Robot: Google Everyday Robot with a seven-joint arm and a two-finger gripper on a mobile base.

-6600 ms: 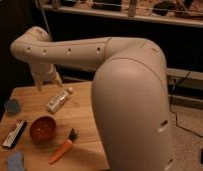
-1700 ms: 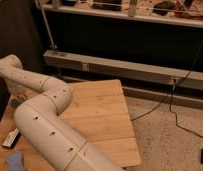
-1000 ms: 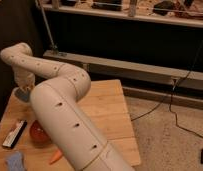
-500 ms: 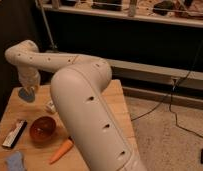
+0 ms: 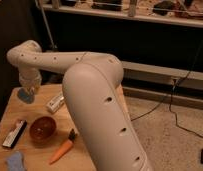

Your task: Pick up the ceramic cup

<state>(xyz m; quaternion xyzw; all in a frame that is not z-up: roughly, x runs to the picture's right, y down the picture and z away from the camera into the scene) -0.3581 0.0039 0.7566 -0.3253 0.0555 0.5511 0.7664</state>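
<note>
On the wooden desk (image 5: 95, 107) we count one ceramic cup (image 5: 26, 95), one orange-red bowl (image 5: 43, 130), one carrot (image 5: 62, 149), one white bottle (image 5: 55, 102) lying on its side, one dark flat bar (image 5: 14, 133) with a white band, and one pale blue flat piece (image 5: 15, 161).

The big white arm (image 5: 95, 100) covers the right part of the desk. The pale blue piece is cut off at the bottom of the view. The end effector (image 5: 29, 89) is at the far left corner of the desk, right over the cup and touching it; we cannot tell if it grips the cup.

The cup is small, rounded and dull blue-grey, and only its lower part shows under the end effector, near the far left corner.
</note>
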